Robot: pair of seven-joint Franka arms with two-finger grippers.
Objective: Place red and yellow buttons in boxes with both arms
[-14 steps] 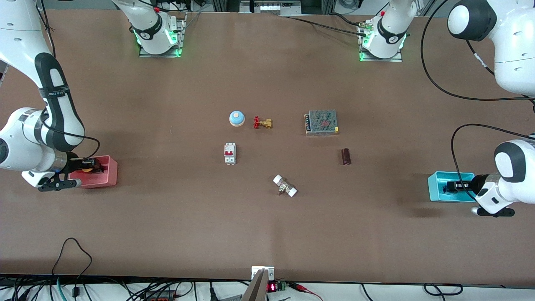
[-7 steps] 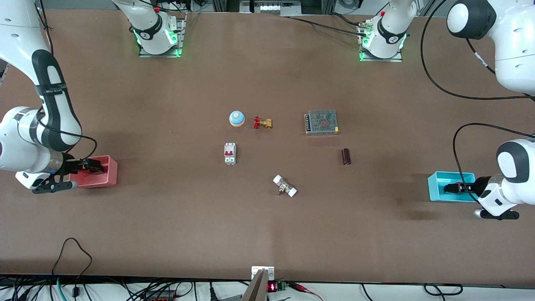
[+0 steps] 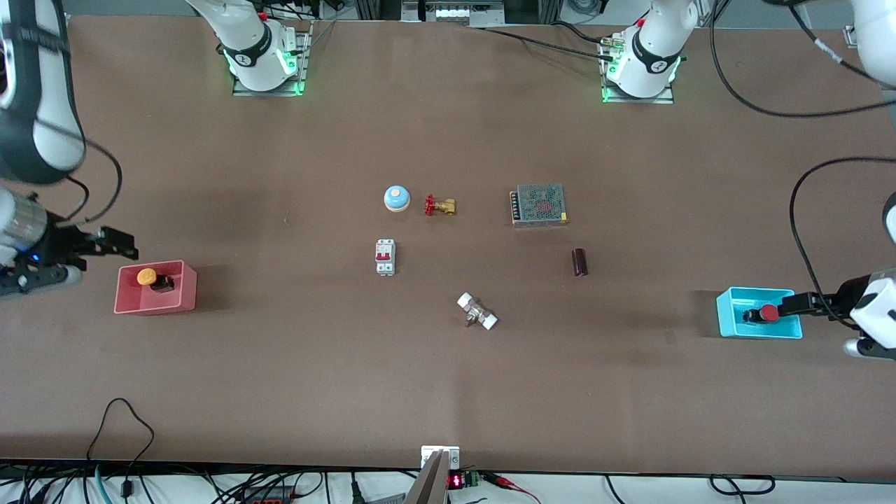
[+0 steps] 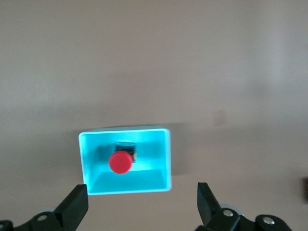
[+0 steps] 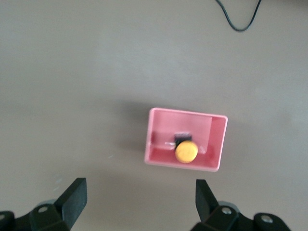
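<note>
The orange-yellow button [image 3: 147, 277] lies in the pink-red box [image 3: 176, 302] at the right arm's end of the table. It also shows in the right wrist view [image 5: 186, 151], inside the pink-red box [image 5: 217, 139]. My right gripper [image 3: 112, 243] is open and empty, raised above the table beside that box; in its own view the gripper [image 5: 141, 199] is clear of the box. The red button [image 3: 769, 313] lies in the cyan box [image 3: 735, 329] at the left arm's end. My left gripper [image 3: 805, 304] is open and empty, raised over that box's outer edge. The left wrist view shows the gripper [image 4: 143, 209], red button [image 4: 120, 162] and cyan box [image 4: 132, 185].
In the table's middle lie a blue dome with a cream top [image 3: 396, 199], a brass valve with a red handle [image 3: 439, 206], a white circuit breaker [image 3: 385, 257], a grey mesh power supply [image 3: 538, 204], a brown cylinder [image 3: 579, 262] and a white-capped fitting [image 3: 477, 311].
Both grippers were down in their boxes. They have let go of the buttons and risen up and out toward the table's ends, leaving the buttons in the boxes.
</note>
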